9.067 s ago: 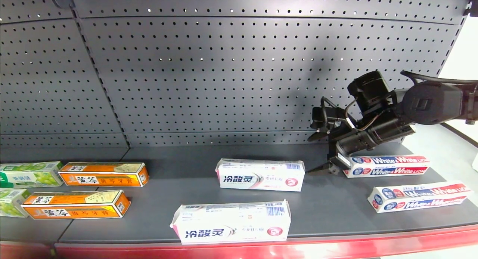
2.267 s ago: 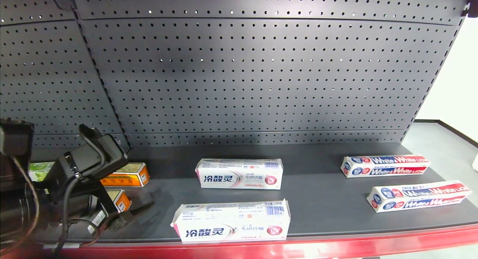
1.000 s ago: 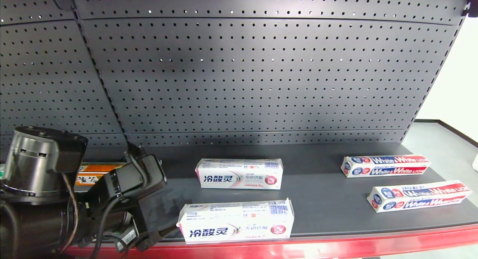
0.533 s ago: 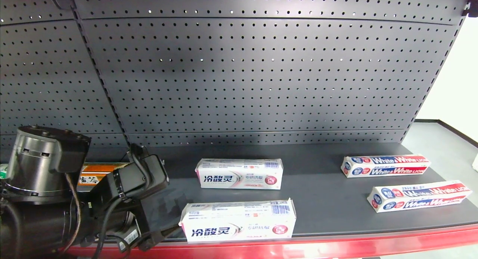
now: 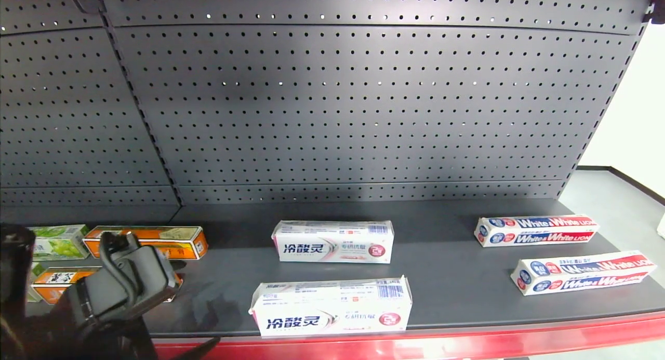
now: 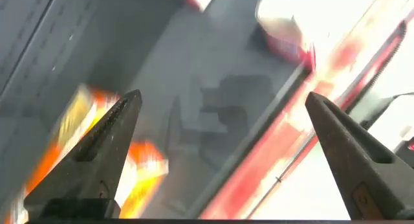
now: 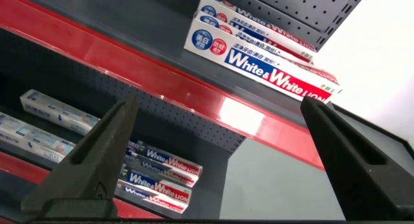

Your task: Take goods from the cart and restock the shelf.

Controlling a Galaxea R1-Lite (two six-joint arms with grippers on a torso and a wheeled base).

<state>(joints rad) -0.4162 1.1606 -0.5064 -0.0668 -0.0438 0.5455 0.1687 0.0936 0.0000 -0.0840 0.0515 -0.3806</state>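
Left gripper (image 6: 223,101) is backing away empty, jaws apart, leaving the white toothpaste box (image 5: 331,308) it was nudging lying ahead of it on the shelf (image 5: 457,282). I'm judging that box placed and fetching more stock next.

Bright even light, soft shadows on the grey shelf (image 5: 457,277), glare on its red lip (image 7: 236,111), bowed edges

Bare shelf (image 5: 447,282) lies between the white boxes (image 5: 332,241) and the red-and-blue boxes (image 5: 536,230), with another gap toward the orange boxes (image 5: 156,240).

Head frontal; wrists near shelf (image 5: 457,282)
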